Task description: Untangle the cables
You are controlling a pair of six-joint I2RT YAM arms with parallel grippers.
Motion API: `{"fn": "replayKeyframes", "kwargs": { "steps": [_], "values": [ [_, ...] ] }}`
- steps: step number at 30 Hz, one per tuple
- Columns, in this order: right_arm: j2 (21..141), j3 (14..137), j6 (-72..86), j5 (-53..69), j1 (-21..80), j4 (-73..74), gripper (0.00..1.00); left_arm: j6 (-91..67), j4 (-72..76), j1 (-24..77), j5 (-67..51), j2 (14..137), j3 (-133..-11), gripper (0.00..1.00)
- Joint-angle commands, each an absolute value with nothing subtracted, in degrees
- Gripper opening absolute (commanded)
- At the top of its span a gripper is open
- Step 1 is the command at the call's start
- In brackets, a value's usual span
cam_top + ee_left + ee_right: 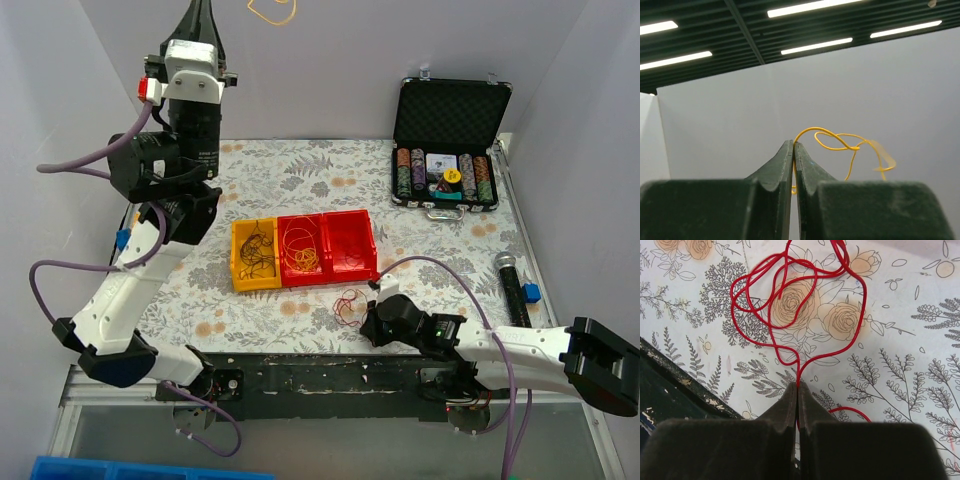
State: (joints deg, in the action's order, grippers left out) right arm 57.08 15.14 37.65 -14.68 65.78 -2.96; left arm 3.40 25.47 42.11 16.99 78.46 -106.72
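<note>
My left gripper (794,144) is raised high above the table, pointing up, and is shut on a thin yellow cable (850,148) that loops above the fingertips; this cable shows at the top of the top view (272,12). My right gripper (797,386) is low over the table's near edge and shut on a red cable (790,305), a tangled bunch of loops lying on the floral cloth, also seen in the top view (350,305). Black cables lie in the yellow bin (238,262), yellow and orange cables in the middle red bin (289,225).
A second red bin (368,248) stands right of the other two. An open black case of poker chips (445,175) stands at the back right. A black microphone (512,285) lies at the right edge. The table's dark front rail (670,390) is just on the near side of my right gripper.
</note>
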Motion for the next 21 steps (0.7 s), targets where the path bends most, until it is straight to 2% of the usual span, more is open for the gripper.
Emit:
{"fn": "replayKeyframes", "kwargs": {
  "steps": [1,6,13,21],
  "values": [
    [56.17,14.68,40.34,-16.96,66.53,-0.35,0.01,6.07,25.24,41.92,16.0,79.19,-109.69,0.03],
    [51.95,19.23,37.19,-20.55,66.53,1.57,0.01,1.94,21.01,41.92,15.12,73.93,-96.1,0.04],
    [51.41,38.55,25.06,-29.79,66.36,7.64,0.01,0.44,21.19,42.01,18.54,67.86,-77.1,0.03],
    [58.17,56.41,12.93,-30.33,62.67,8.09,0.01,-2.63,19.25,41.92,19.33,64.78,-67.59,0.02]
  ]
}}
